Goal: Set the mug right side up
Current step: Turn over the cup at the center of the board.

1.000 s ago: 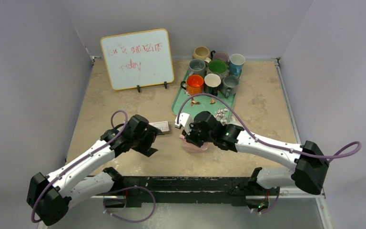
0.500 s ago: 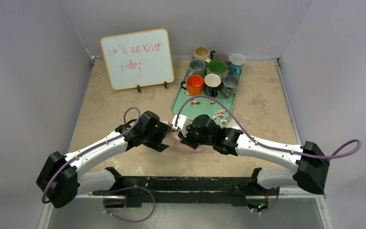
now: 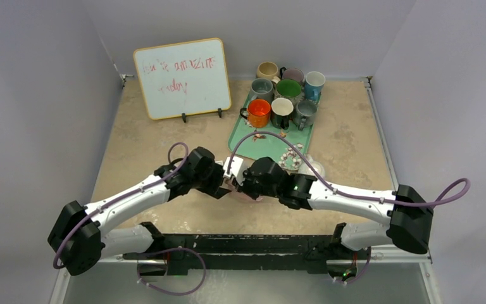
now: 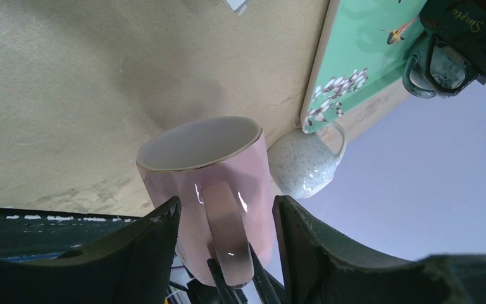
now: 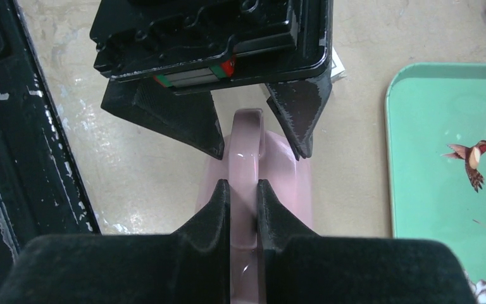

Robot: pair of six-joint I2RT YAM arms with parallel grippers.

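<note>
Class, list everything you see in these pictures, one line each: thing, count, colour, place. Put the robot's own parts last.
pink mug: 1, pink, near centre of the table, between the two hands
whiteboard: 1, white with red writing, far left
tray: 1, green, far centre
other mugs: 8, orange, green, cream, grey and others, at the tray's far end
table: 1, beige, under everything
left hand: 1, black, jaws either side of the pink mug's handle
right hand: 1, black, shut on the pink mug's handle

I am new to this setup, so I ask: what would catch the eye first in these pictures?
At the near middle, a pink mug: the right gripper pinches its handle while the left gripper flanks the same handle. Behind, a green tray carries more mugs, beside a whiteboard.
</note>
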